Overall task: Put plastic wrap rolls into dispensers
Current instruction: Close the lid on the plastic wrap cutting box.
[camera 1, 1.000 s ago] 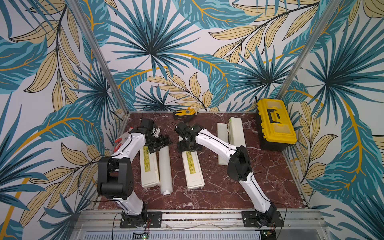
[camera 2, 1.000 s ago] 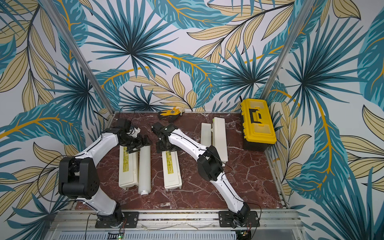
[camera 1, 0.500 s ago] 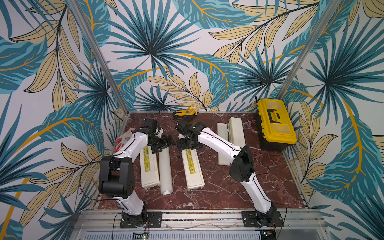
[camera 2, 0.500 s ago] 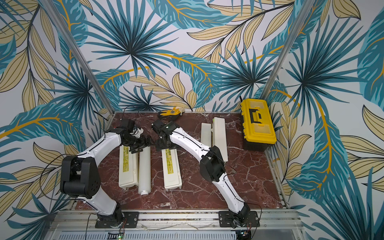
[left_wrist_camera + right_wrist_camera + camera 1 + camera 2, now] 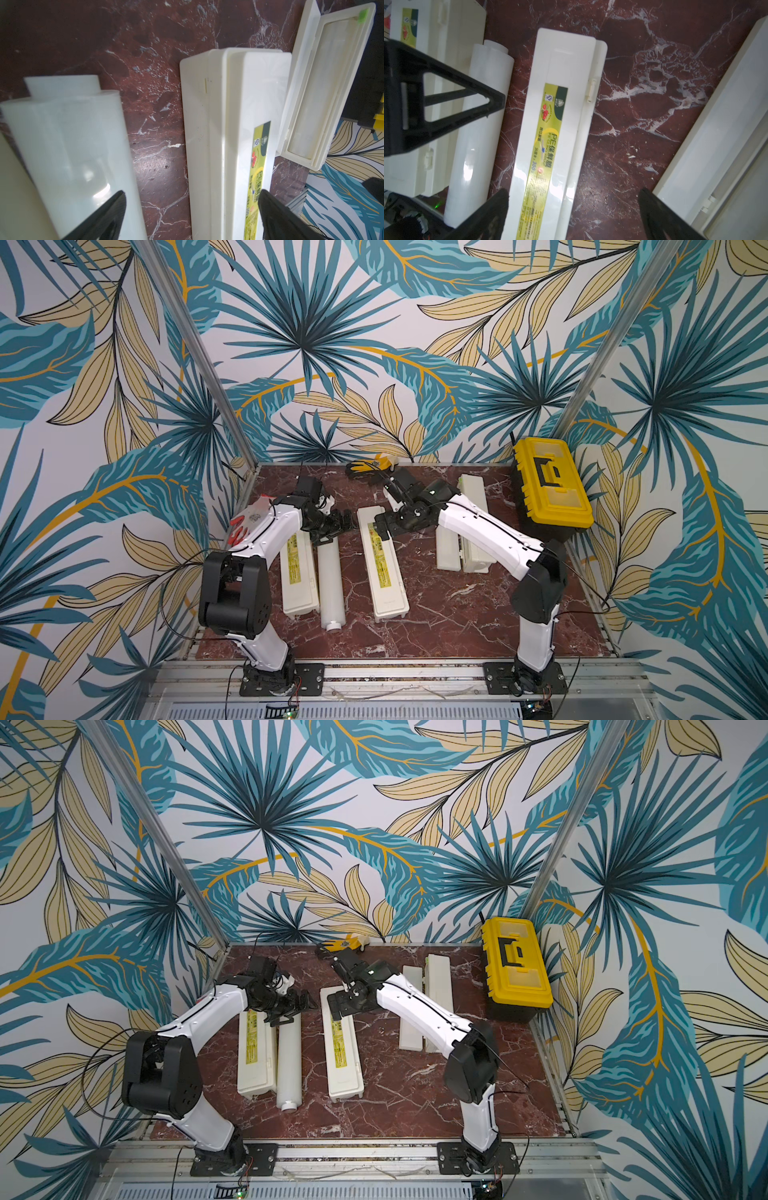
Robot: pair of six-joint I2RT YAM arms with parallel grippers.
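Observation:
One plastic wrap roll (image 5: 330, 580) (image 5: 289, 1060) lies on the marble table between two shut dispensers, the left one (image 5: 297, 572) and the middle one (image 5: 380, 568) (image 5: 343, 1048). A third dispenser (image 5: 461, 526) (image 5: 324, 83) lies open further right with a white roll inside. My left gripper (image 5: 345, 524) (image 5: 192, 193) hovers open and empty over the gap between the roll's (image 5: 68, 145) far end and the middle dispenser (image 5: 228, 124). My right gripper (image 5: 380, 526) (image 5: 573, 191) hangs open and empty over the middle dispenser's (image 5: 556, 124) far end, close to the left gripper.
A yellow-and-black toolbox (image 5: 548, 489) stands at the back right against the wall. A yellow-and-black glove-like item (image 5: 372, 466) lies at the back edge. A red-and-white glove (image 5: 245, 522) sits at the left wall. Patterned walls close in three sides.
The left gripper has moved right, from over the roll's far end towards the middle dispenser. The right arm's elbow has swung right and its gripper has shifted slightly right.

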